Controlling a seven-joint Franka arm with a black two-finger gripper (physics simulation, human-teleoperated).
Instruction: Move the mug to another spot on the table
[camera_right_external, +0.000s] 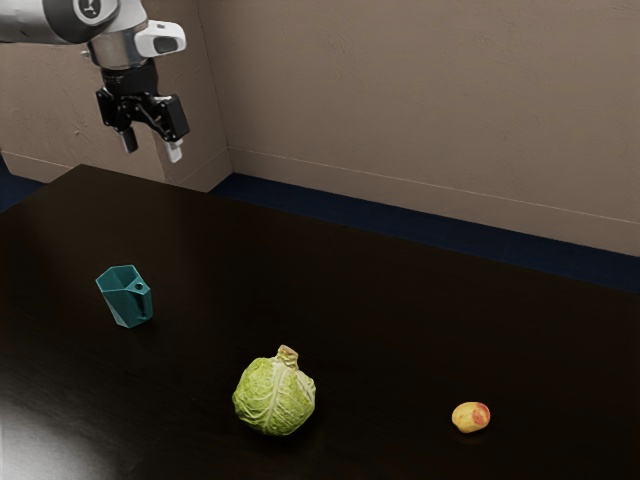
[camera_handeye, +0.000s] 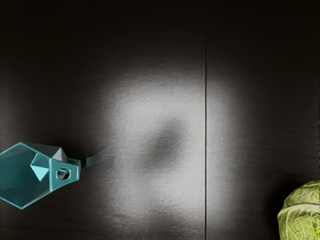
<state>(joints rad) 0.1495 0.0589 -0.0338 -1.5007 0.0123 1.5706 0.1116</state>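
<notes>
Nearest on the dark desk (camera_right_external: 400, 320) lie a green cabbage (camera_right_external: 274, 393) and, toward the exterior view's right, a small yellow-red fruit (camera_right_external: 470, 416). Farther back, toward the left, the teal mug (camera_right_external: 125, 296) stands alone. Beyond it, high above the desk, the arm's fingers (camera_right_external: 174, 152) hang spread, holding nothing.

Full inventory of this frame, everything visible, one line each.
mug: 1, teal, upright on the table toward the exterior view's left
cabbage: 1, pale green, near the table's front edge, apart from the mug
fruit: 1, yellow with a red patch, toward the exterior view's right of the cabbage
table: 1, near-black, under all three
wall: beige, behind the table
arm: 1, grey-white, upper left of the exterior view
gripper: 1, black, open, empty, high above the table
</notes>
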